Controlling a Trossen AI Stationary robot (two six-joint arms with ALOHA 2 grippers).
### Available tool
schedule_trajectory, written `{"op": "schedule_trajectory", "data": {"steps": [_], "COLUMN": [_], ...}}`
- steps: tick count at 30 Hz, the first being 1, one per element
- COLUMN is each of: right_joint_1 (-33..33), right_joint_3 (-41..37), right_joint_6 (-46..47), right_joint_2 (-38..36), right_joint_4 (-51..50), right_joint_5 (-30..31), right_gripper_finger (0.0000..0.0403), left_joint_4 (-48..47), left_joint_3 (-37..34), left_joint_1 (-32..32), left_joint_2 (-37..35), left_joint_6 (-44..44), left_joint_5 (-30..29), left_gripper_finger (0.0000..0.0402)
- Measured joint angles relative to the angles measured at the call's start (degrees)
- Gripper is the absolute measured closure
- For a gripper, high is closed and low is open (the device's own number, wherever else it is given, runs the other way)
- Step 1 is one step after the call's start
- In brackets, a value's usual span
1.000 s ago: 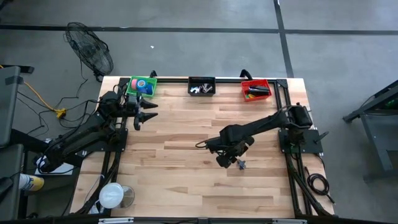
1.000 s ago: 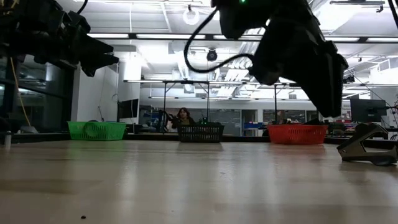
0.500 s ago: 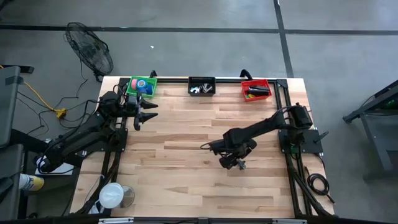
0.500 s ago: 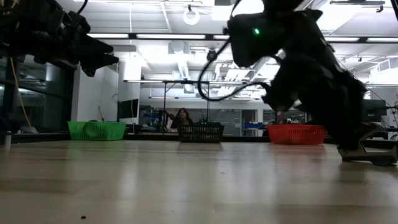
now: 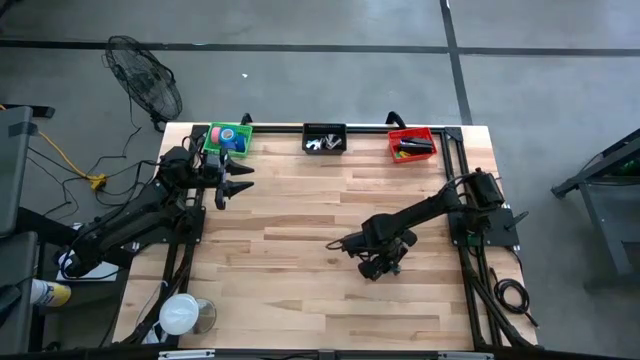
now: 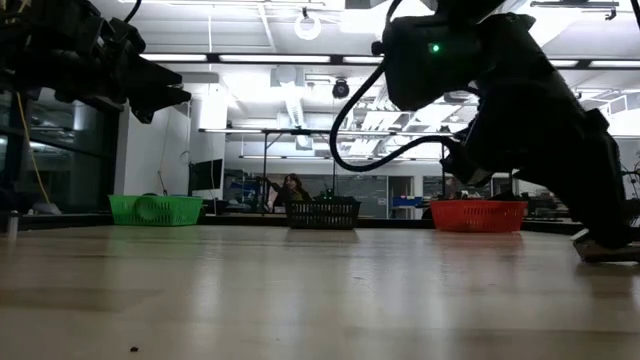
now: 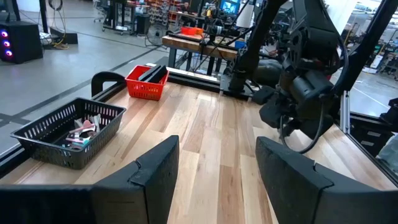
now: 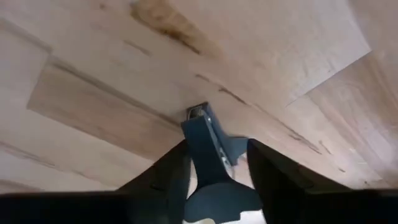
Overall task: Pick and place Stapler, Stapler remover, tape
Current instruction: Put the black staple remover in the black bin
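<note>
Down onto the desk [image 5: 300,240] is where the right tool [image 8: 214,165] has come over the last second, moving toward the near right part of the wood and covering the staple remover [image 8: 208,146] that lay exposed there before. Its two fingers [image 8: 168,180] now stand on either side of the remover's dark blue body, parted and not yet pressed against it, with the remover lying flat on the boards. From above, the right tool [image 5: 380,262] hides the remover almost fully; in the low view only a sliver of it [image 6: 610,250] shows under the arm at the right edge.

Farther off, the left tool [image 5: 232,180] hangs above the far left corner with its fingers [image 7: 155,174] spread apart and nothing between them, just beside the green basket [image 5: 209,141]. That basket holds the tape rolls [image 5: 232,137]. Along the far edge the black basket [image 5: 324,128] stands in the middle with small metal pieces inside, and the red basket [image 5: 411,133] stands to the right with a dark stapler [image 5: 412,146] in it.
</note>
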Motion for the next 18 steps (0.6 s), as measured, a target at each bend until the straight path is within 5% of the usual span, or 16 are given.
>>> {"op": "schedule_trajectory", "data": {"steps": [6, 18], "right_joint_1": [1.06, 0.38], "right_joint_3": [0.00, 0.02], "right_joint_6": [-2.24, -2.57], "right_joint_2": [-0.09, -3.77], "right_joint_4": [-0.02, 0.23], "right_joint_5": [-0.17, 8.11], "right_gripper_finger": [0.0341, 0.0344], "left_joint_4": [0.00, 0.01], "left_joint_3": [0.00, 0.00], "left_joint_1": [-0.02, -0.01], "left_joint_2": [0.01, 0.00], "left_joint_6": [-0.15, -0.15], "left_joint_5": [-0.02, -0.02], "left_gripper_finger": [0.0191, 0.0191]}}
